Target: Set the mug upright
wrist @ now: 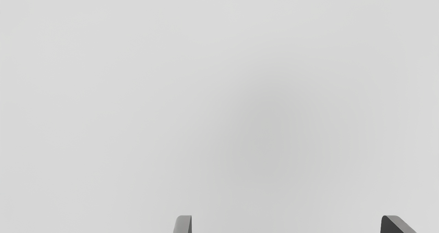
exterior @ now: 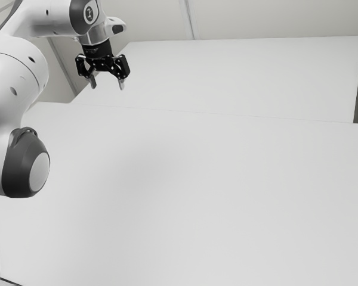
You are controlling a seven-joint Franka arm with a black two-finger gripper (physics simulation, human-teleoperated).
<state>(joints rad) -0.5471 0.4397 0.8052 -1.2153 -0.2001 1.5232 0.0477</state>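
My hand (exterior: 107,87) is wide and empty, high over the far part of the tabletop (exterior: 215,196), toward the exterior view's left. A soft shadow (wrist: 271,126) lies on the tabletop below it. Where the mug is, and whether it stands or lies, I cannot tell. I'd expect it to be stiff, fairly light, slick on its curve and perhaps brittle; its handle or its wall near the rim should give my surest hold.
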